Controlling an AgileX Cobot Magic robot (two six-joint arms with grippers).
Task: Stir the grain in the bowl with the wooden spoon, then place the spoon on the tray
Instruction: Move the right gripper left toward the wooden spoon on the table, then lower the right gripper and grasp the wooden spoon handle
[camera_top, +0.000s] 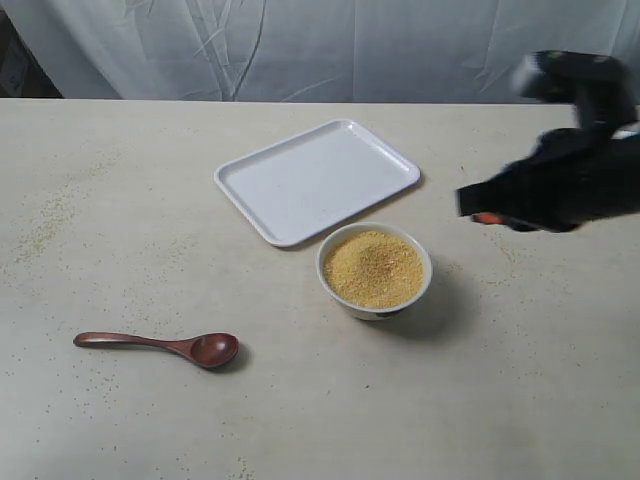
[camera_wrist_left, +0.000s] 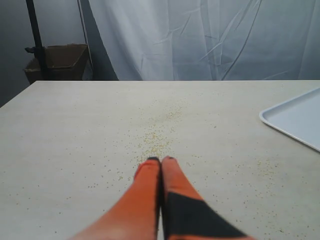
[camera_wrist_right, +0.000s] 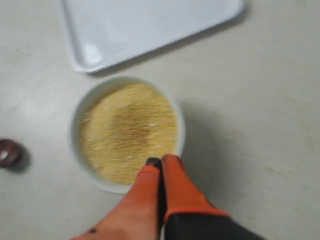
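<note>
The white bowl (camera_top: 374, 270) stands mid-table, heaped with yellow grain (camera_top: 374, 267); the right wrist view shows both too, bowl (camera_wrist_right: 80, 130) and grain (camera_wrist_right: 127, 130). The dark wooden spoon (camera_top: 165, 346) lies alone at the front left, its oval end (camera_wrist_right: 9, 152) just showing in the right wrist view. Behind the bowl sits the white tray (camera_top: 316, 180). My right gripper (camera_top: 470, 208) hovers to the right of the bowl and above it, blurred, its orange fingers shut on nothing (camera_wrist_right: 161, 161). My left gripper (camera_wrist_left: 161, 160) is shut too and empty; the exterior view does not show it.
Loose grains (camera_wrist_left: 157, 137) are scattered over the beige table (camera_top: 120, 200) ahead of the left gripper. A corner of the tray (camera_wrist_left: 297, 120) shows in the left wrist view. White cloth (camera_top: 320, 45) hangs behind the table; a brown box (camera_wrist_left: 57, 60) sits beyond the far edge.
</note>
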